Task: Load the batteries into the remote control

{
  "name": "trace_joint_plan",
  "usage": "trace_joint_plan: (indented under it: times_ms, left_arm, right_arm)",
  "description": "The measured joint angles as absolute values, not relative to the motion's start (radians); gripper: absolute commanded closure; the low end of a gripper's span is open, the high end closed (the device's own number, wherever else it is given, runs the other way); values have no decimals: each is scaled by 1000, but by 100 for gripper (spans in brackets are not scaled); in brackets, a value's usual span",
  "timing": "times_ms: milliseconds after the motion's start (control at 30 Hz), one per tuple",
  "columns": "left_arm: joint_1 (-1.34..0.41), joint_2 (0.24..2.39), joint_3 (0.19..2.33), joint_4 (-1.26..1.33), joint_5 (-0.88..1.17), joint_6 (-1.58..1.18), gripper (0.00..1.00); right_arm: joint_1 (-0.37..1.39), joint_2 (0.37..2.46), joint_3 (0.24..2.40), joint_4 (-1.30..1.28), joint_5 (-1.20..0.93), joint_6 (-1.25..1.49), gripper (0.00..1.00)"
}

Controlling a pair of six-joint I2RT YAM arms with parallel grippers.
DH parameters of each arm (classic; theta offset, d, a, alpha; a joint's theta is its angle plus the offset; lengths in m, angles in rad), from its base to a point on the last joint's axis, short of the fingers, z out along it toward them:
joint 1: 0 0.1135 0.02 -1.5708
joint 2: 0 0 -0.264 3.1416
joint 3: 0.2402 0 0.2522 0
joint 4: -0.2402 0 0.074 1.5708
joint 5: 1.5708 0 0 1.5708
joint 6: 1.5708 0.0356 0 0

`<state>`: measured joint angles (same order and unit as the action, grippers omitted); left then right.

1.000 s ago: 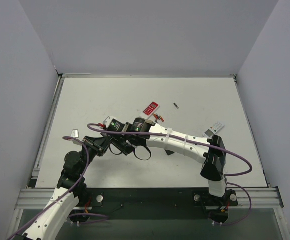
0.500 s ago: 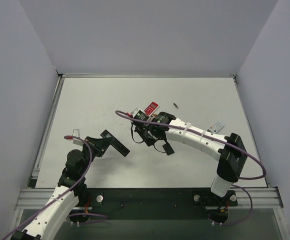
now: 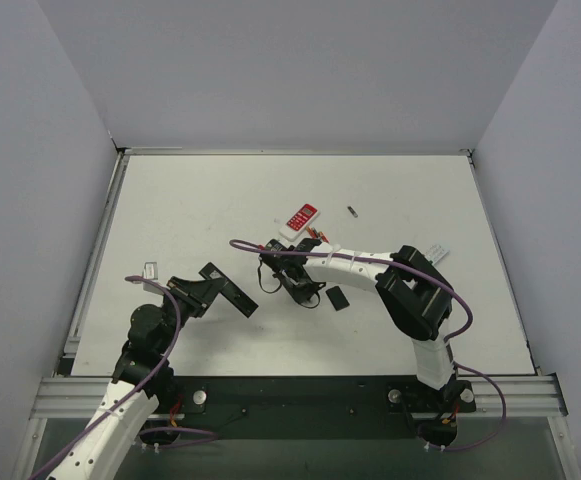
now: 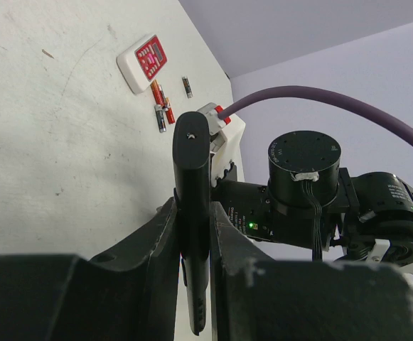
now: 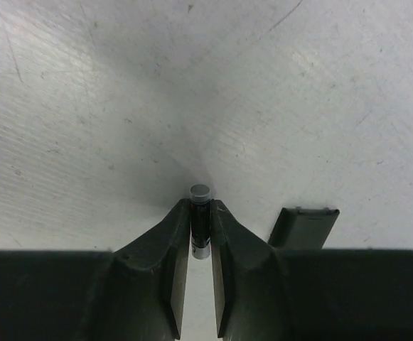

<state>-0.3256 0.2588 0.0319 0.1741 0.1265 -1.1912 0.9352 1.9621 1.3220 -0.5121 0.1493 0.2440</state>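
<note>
Left hand [image 4: 193, 213]: clamped on the black remote control [image 4: 192, 149], over the front-left of the table [image 4: 50, 142]
Right hand [image 5: 200, 212]: pinched on one small dark battery [image 5: 200, 193], its side facing the table
Loose batteries [image 3: 315, 236]: lying just beside the red-and-white remote [image 3: 301, 217]
Small black piece [image 3: 338, 298]: flat on the table, near the right hand

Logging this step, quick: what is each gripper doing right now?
Left gripper: closed, holding the remote control.
Right gripper: closed, holding a battery.
</note>
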Motion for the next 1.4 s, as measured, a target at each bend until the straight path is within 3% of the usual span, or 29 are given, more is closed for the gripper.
trace_joint_plan:
  times_ms: [267,1400]
  left_arm:
    - [-326,255,32,149,126,-1192,100]
    - [-326,297,32,169,127,-1219,100]
  right_arm:
    - [912,1953,1306,-440,118,265,73]
    - [878,1800,1081,-276,47,445,81]
